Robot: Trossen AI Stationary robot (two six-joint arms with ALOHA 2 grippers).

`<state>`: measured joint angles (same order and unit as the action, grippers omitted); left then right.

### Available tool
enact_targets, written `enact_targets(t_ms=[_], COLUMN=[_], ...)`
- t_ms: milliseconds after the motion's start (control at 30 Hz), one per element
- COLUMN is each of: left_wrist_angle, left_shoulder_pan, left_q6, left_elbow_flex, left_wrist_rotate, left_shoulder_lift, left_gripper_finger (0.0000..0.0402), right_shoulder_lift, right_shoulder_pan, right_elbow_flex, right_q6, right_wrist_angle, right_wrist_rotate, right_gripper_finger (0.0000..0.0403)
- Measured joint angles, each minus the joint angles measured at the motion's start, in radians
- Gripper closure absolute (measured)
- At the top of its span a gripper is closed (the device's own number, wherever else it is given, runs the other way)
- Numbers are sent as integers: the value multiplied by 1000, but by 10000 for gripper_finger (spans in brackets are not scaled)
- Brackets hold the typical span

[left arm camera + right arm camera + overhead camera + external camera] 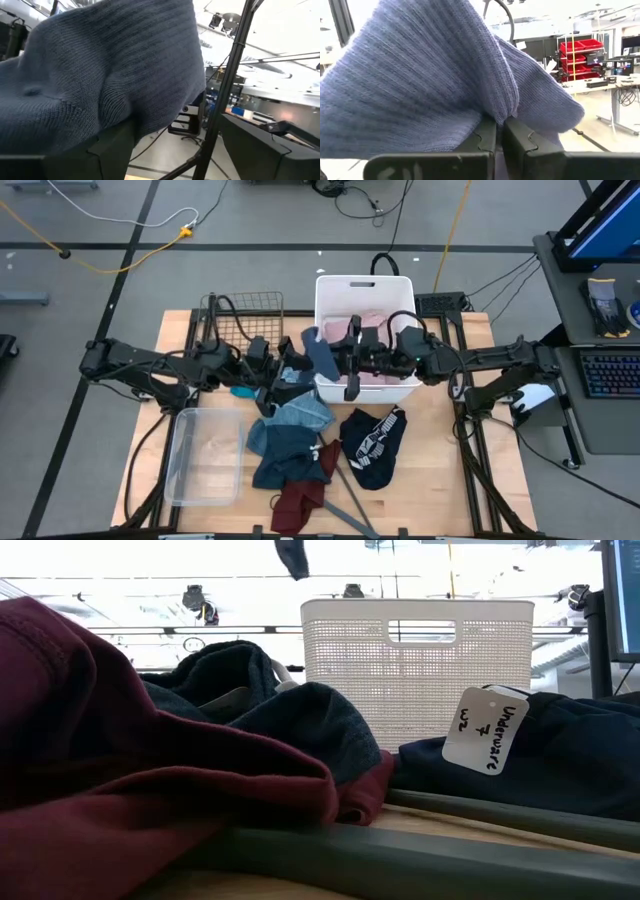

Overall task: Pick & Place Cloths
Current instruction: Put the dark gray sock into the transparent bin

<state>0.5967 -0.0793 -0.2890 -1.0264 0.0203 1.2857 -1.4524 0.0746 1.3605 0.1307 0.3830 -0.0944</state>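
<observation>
I have both arms reaching in toward the middle of the desk (470, 470), meeting over the left rim of the white basket (400, 288). A small blue knit cloth (320, 357) hangs between them, lifted clear of the desk. On my right wrist camera the right gripper (499, 131) has its fingers pressed together on a fold of that blue cloth. The left gripper (170, 145) has its fingers spread apart, with the same knit fabric draped over one finger (107, 150), so I can't call that a firm grip. Inside the basket lies the pink shirt (375, 377). In front of the basket on the desk sit the teal and blue pile (290, 435), the navy printed top (372, 445) and the maroon garment (298, 502), with the grey hanger (345, 498) just beside them and a clear plastic bin (205, 455) to the left.
</observation>
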Motion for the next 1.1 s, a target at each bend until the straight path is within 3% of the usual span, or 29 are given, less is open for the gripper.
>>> enact_targets(t_ms=[233,400,600,1100], left_wrist_angle=[-19,-82,-106,-128], left_shoulder_pan=[-6,-27,-48,-73], left_q6=[13,138,269,207], left_elbow_flex=[1,2,0,0], left_wrist_rotate=[-8,-25,-175,-105], left_shoulder_lift=[-14,-58,-124,-113], left_gripper_finger=[105,105,105,105], right_shoulder_lift=[7,22,24,15], right_shoulder_pan=[0,3,11,6], right_elbow_flex=[0,0,-2,-2], right_q6=[15,15,33,41], right_wrist_angle=[-13,-28,-39,-6], right_wrist_rotate=[28,43,76,48], right_gripper_finger=[399,399,400,400])
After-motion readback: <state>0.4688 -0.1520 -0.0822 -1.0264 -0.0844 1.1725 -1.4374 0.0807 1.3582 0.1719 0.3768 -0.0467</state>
